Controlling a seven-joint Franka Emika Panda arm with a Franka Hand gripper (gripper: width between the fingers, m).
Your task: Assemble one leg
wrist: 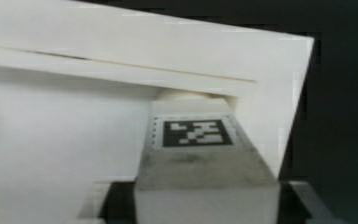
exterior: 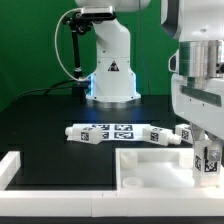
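Note:
My gripper [exterior: 205, 145] is shut on one leg [exterior: 209, 159], a chunky white peg with a black-and-white tag. It holds the leg upright over the right part of the large white panel [exterior: 150, 162]. In the wrist view the leg [wrist: 197, 150] fills the space between the dark fingers [wrist: 123, 200], and its far end sits at the panel [wrist: 51, 130] near a corner. I cannot tell whether that end touches the panel. Several other legs [exterior: 122, 131] lie in a row on the black table behind the panel.
The robot base [exterior: 110, 70] stands at the back. A white border rail [exterior: 12, 165] lies at the exterior view's left front. A round hole [exterior: 131, 181] shows near the panel's front edge.

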